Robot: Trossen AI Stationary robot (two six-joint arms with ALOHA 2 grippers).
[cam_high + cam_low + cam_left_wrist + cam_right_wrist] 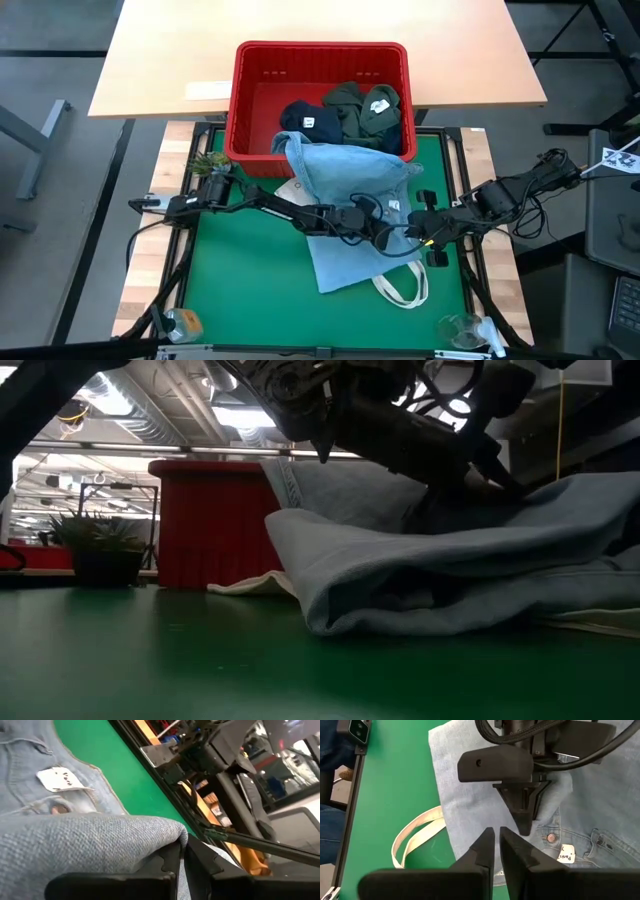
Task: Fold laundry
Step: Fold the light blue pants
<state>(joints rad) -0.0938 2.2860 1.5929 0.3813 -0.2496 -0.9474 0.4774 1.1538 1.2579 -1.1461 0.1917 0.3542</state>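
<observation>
— Where's the denim [345, 200]?
— Light blue, draped from the basket rim down onto the green mat, folded over itself, paper tag showing.
— The others?
— Navy [303, 121] and olive [362, 108] garments bundled inside the basket.

Black jointed arms, looped black cables.

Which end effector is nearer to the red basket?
Left. The left end effector is over the denim garment, in front of the red basket; the right end effector sits further sideways.
</observation>
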